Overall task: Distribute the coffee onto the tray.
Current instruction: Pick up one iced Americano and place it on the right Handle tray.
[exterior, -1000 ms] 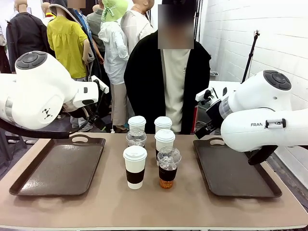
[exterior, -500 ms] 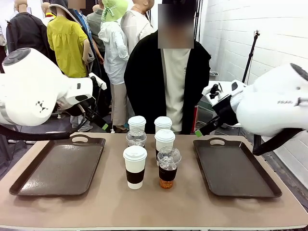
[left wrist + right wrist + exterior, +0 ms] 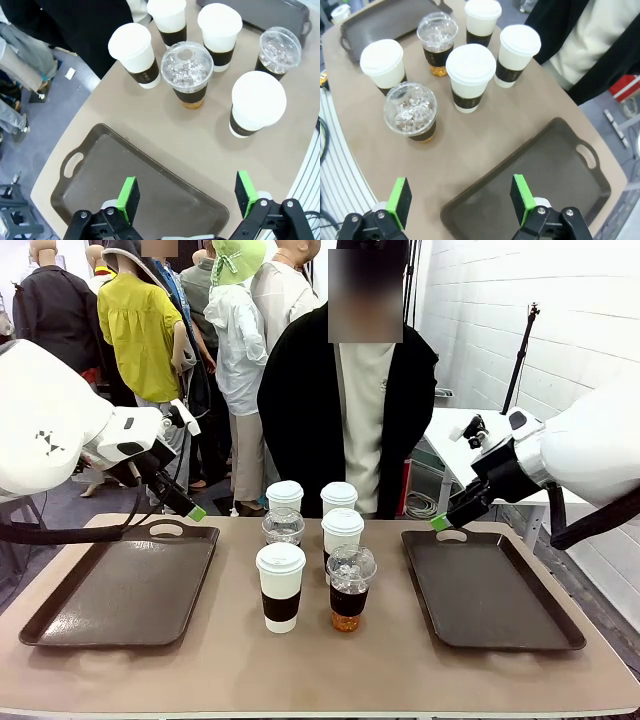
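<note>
The coffee stands grouped at the table's middle: several white lidded cups with black sleeves [image 3: 281,585] and two clear dome-lidded iced drinks [image 3: 350,585]. A brown tray [image 3: 125,585] lies to the left of them and a second tray [image 3: 490,590] to the right, both bare. My left gripper [image 3: 190,508] hovers over the left tray's far handle; the left wrist view shows it open [image 3: 187,195] above that tray [image 3: 115,185], with the cups [image 3: 257,102] beyond. My right gripper [image 3: 442,520] hangs over the right tray's far handle, open [image 3: 461,197] above that tray [image 3: 545,175], cups [image 3: 470,72] ahead.
A person in a black jacket [image 3: 300,410] stands at the far edge, right behind the cups. Bare table surface [image 3: 330,665] runs along the near edge in front of the cups. A white wall [image 3: 560,320] is at the right.
Both arms have swung outward. The left gripper has turned above the left tray's far handle. The right gripper has shifted right, over its tray's handle. The cups have not moved.
</note>
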`<state>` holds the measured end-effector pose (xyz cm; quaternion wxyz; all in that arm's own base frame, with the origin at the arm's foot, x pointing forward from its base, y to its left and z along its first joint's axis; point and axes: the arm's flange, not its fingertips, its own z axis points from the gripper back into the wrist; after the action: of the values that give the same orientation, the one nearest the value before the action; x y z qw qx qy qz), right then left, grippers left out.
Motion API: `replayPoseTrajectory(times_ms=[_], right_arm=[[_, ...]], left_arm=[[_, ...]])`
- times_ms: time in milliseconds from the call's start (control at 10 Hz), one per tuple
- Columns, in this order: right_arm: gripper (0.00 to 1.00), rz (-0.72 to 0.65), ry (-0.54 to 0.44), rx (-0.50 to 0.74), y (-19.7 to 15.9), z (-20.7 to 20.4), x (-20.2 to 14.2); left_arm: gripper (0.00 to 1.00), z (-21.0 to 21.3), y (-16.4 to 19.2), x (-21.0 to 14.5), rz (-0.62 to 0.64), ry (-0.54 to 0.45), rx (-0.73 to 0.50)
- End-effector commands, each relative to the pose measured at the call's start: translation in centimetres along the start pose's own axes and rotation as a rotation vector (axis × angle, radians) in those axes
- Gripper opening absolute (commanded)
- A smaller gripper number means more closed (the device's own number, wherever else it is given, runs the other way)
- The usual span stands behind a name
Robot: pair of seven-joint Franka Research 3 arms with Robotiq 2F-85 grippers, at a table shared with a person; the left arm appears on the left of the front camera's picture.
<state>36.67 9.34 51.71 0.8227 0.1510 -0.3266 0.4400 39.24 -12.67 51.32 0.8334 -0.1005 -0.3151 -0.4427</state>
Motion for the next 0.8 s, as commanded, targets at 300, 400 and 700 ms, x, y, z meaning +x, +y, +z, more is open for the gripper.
replayPoseTrajectory(times_ms=[300, 400, 700], right_arm=[[1.00, 0.032, 0.002, 0.043, 0.2, -1.6, -2.6], [1.00, 0.019, -0.020, 0.025, -0.7, -0.4, -0.7], [1.00, 0.019, -0.020, 0.025, -0.7, -0.4, -0.7]], left_arm=[[1.00, -0.1, 1.0, -1.5, -0.015, 0.005, 0.032], [1.00, 0.1, 0.8, -0.8, -0.001, 0.000, 0.004], [1.00, 0.1, 0.8, -0.8, -0.001, 0.000, 0.004]])
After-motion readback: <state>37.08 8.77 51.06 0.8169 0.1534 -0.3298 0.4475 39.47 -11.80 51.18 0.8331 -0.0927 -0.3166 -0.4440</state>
